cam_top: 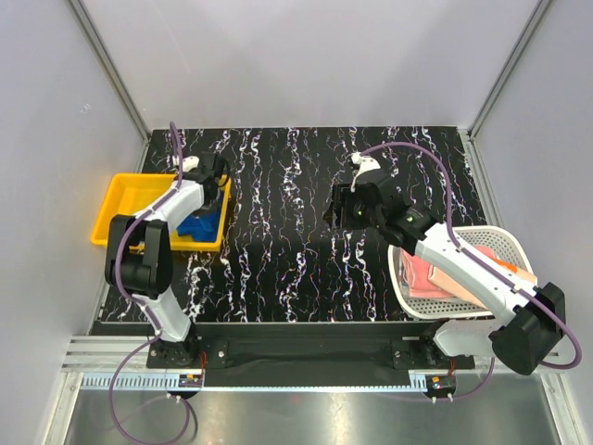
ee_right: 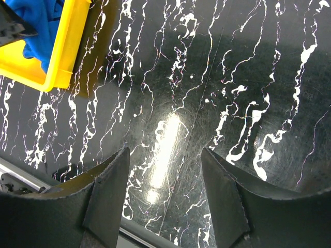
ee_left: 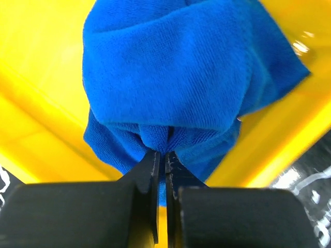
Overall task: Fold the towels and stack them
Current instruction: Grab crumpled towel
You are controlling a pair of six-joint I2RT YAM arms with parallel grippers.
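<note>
Plain pale walls [cam_top: 306,56] enclose a black, white-veined tabletop [cam_top: 278,269] showing a bright glare patch [ee_right: 165,150]

Marbled table [cam_top: 278,213] holds yellow tray [cam_top: 115,215], white basket [cam_top: 419,302].

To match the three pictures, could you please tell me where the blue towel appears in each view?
Top external: blue towel at the left, in the yellow tray.
Left wrist: centre of the picture, pinched between the shut left fingers.
Right wrist: top-left corner, inside the tray.
Shared landmark: the yellow tray.
</note>
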